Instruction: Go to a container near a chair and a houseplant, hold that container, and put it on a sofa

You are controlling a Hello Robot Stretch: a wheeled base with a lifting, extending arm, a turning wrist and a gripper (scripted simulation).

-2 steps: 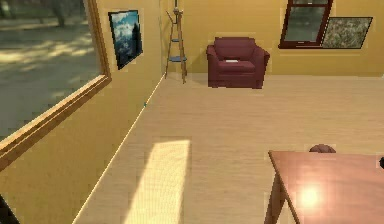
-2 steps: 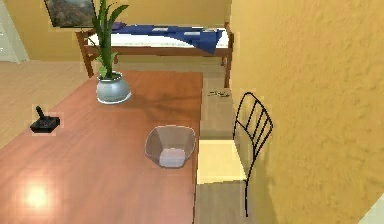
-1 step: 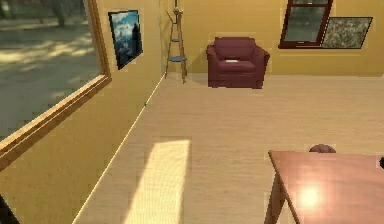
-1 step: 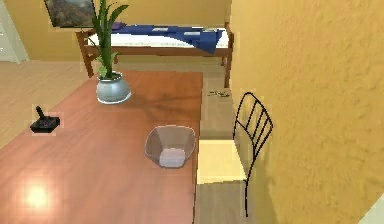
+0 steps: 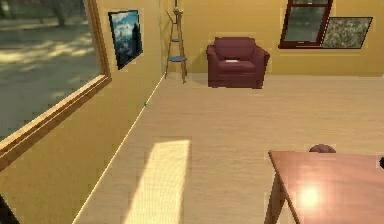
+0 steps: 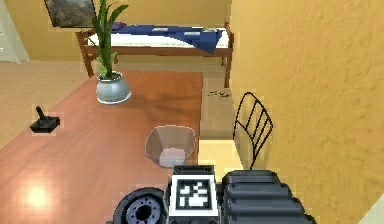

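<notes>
Where the arm side view looks onto a brown wooden table (image 6: 80,165), the items stand as follows: one container (image 6: 170,147), a pale translucent open-topped tub, upright on the wood near the table's right edge; one houseplant (image 6: 112,88), long green leaves in a rounded grey-white pot, farther out on the same table and apart from the container; one small black stick-on-base object (image 6: 43,122) near the table's left side; one black wire-backed chair (image 6: 252,125) just beside the table's right edge, near the container. A wooden bed (image 6: 160,42) with a blue cover stands against the yellow wall. At the bottom edge, a white marker square (image 6: 195,193) sits on the dark arm (image 6: 262,203), with the gripper (image 6: 140,209) as a dark rounded body to its left, just below the container; how its fingers are set cannot be told, nor whether it holds anything. Forward view: one maroon armchair (image 5: 238,62) against the far wall, a tall thin stand (image 5: 177,42) to its left, a blue picture (image 5: 125,37) beside a large window (image 5: 50,70) on the left wall, a second window (image 5: 305,22) and a framed picture (image 5: 347,32) on the far wall, and a reddish wooden table corner (image 5: 325,190) at lower right.
</notes>
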